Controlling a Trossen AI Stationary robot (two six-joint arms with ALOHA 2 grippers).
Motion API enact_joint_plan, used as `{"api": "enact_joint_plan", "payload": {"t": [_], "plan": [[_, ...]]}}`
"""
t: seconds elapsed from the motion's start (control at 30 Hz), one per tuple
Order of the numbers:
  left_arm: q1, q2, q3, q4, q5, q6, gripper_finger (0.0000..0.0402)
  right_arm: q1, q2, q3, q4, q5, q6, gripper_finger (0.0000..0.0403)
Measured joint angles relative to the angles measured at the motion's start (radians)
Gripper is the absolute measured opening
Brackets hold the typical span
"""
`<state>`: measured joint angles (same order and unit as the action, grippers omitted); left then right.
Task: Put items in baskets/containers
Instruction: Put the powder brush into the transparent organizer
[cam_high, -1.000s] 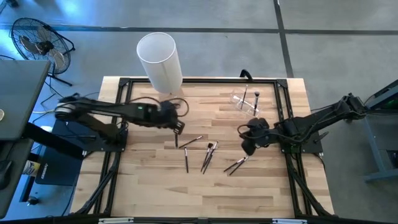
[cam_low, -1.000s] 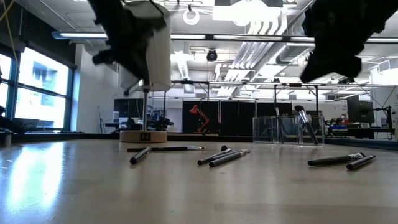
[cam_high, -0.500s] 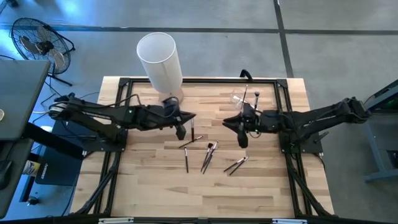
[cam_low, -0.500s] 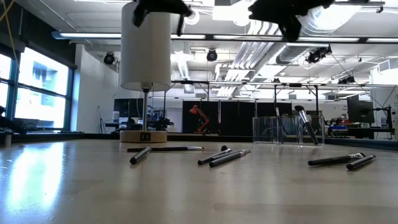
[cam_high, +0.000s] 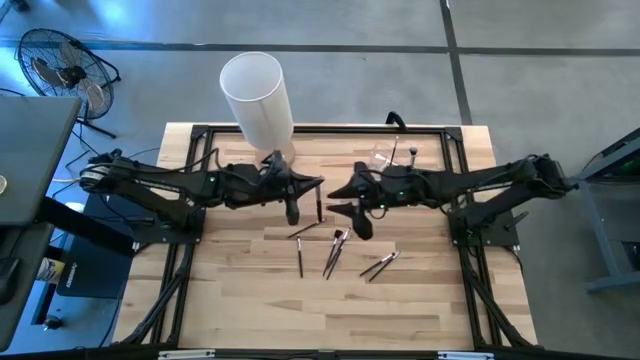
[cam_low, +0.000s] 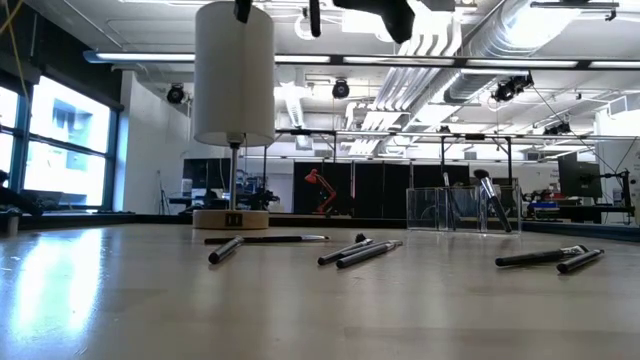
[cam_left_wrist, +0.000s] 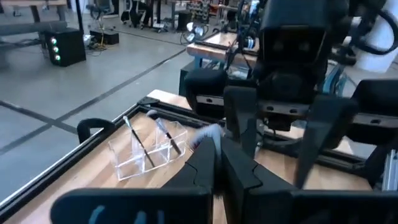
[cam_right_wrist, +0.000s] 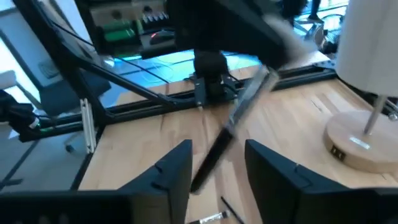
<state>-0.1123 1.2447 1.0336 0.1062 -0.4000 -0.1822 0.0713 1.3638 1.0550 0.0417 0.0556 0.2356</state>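
Above the table's middle my left gripper (cam_high: 312, 187) is shut on a makeup brush (cam_right_wrist: 231, 127), which hangs slanting below it, clear of the wood. My right gripper (cam_high: 334, 198) faces it from the table's right, open. In the right wrist view its fingers (cam_right_wrist: 174, 171) frame the brush's dark lower handle without touching it. Several more brushes (cam_high: 335, 250) lie flat on the table. The tall white cylinder (cam_high: 257, 95) stands on its tan base at the far left. The small clear holder (cam_high: 393, 160), with brushes standing in it, sits at the far right. My left gripper pinches the brush near its upper end (cam_right_wrist: 264, 73) between its two shut fingers, next to the silvery part. The fingers come about level from the table's left. The brush hangs tilted below them, dark handle end (cam_right_wrist: 202, 177) lowest, lifted clear of the table.
Loose brushes lie near the table's centre: one (cam_high: 300, 258), a crossed pair (cam_high: 378, 265) and one (cam_high: 306, 230) under the grippers. A black frame (cam_high: 200, 135) rims the table. A fan (cam_high: 60, 65) stands on the floor beyond the far left corner.
Both grippers have risen and tipped from pointing down to about level. My left gripper has lifted the brush off the table and carried it toward the centre. My right gripper has travelled toward the table's left to face it, and its fingers have opened.
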Motion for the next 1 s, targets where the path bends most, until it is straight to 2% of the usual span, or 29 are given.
{"api": "enact_joint_plan", "payload": {"t": [0.13, 0.4, 0.53, 0.7, 0.87, 1.0], "plan": [[-0.002, -0.002, 0.000, 0.051, 0.039, 0.077, 0.0001, 0.000, 0.059, 0.052, -0.009, 0.036, -0.016, 0.0163], [-0.034, -0.001, 0.000, 0.074, 0.042, 0.212, 0.0001, -0.011, 0.095, 0.098, 0.020, 0.053, -0.028, 0.0161], [-0.032, -0.001, 0.000, 0.080, 0.041, 0.258, 0.0001, -0.020, 0.095, 0.098, 0.054, 0.039, -0.018, 0.0124], [-0.032, -0.001, 0.000, 0.079, 0.040, 0.293, 0.0001, -0.020, 0.095, 0.098, 0.062, 0.042, -0.035, 0.0039], [-0.032, -0.001, 0.000, 0.077, 0.052, 0.336, 0.0004, -0.020, 0.095, 0.098, 0.060, 0.063, -0.045, 0.0037], [-0.031, -0.001, 0.000, 0.070, 0.046, 0.334, 0.0043, -0.019, 0.095, 0.098, 0.045, 0.106, -0.035, 0.0037]]}}
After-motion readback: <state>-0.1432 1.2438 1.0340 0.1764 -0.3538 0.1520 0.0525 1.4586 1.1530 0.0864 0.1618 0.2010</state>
